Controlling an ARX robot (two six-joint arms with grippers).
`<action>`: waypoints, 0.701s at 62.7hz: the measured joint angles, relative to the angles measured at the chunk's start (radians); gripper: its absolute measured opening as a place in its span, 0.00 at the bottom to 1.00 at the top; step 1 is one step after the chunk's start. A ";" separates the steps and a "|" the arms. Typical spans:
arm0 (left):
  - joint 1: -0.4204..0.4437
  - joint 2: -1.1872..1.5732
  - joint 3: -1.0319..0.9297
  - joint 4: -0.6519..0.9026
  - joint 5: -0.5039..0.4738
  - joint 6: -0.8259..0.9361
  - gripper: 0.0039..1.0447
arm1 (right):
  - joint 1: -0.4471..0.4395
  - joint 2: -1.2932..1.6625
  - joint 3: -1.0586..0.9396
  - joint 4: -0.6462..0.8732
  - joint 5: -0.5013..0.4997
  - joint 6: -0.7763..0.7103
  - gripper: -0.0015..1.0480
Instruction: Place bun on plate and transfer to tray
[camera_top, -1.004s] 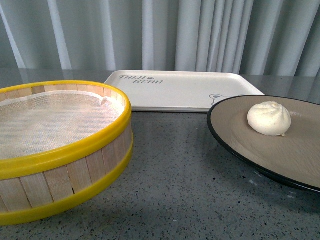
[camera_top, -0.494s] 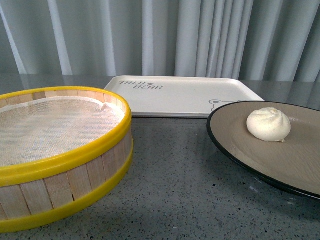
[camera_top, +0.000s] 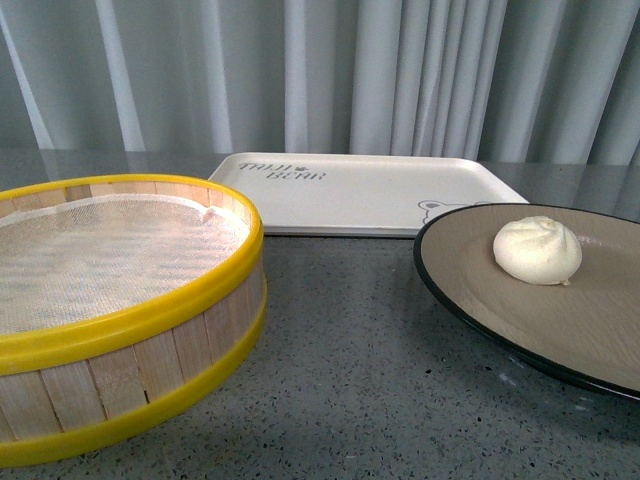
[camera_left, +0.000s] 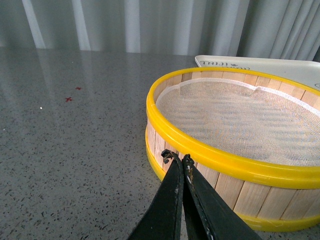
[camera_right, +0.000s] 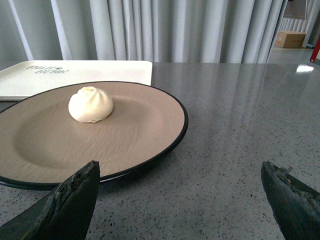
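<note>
Front view: neither arm shows here. The bun (camera_top: 537, 250) sits on the plate (camera_top: 500, 310), on the half of the plate away from you, so judge the first half of the job done. The plate rests on the table (camera_top: 350, 390) toward its right edge. The tray (camera_top: 360, 195) lies toward the far edge, bare, its bear-drawing corner just behind the plate's rim; you cannot tell from here whether they touch. The steamer basket (camera_top: 130, 310) stands toward the table's left edge with only its white mesh liner inside.

Left wrist view: your left gripper (camera_left: 177, 159) has its fingers pressed together with nothing between them. It hangs just outside the steamer basket's (camera_left: 225, 165) yellow rim, on the side away from the tray (camera_left: 260, 65), and has no part in the plate.

Right wrist view: your right gripper (camera_right: 179, 167) is spread wide and empty, one finger showing at each lower corner. It faces the plate's (camera_right: 145, 130) black rim from the table's right side and is not touching it. The bun (camera_right: 90, 104) sits upright on the beige surface, and the tray (camera_right: 75, 75) lies beyond the plate's opposite rim.

What is left, as you can judge it: take the plate by its rim, carry it level so the bun does not roll, and set it on the tray.
</note>
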 joint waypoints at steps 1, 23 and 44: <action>0.000 -0.003 0.000 -0.002 0.000 0.000 0.04 | 0.000 0.000 0.000 0.000 0.000 0.000 0.92; 0.000 -0.214 0.000 -0.226 0.000 0.000 0.04 | 0.000 0.000 0.000 0.000 0.001 0.000 0.92; 0.000 -0.226 0.000 -0.232 0.000 0.000 0.06 | 0.000 0.000 0.000 0.000 0.000 0.000 0.92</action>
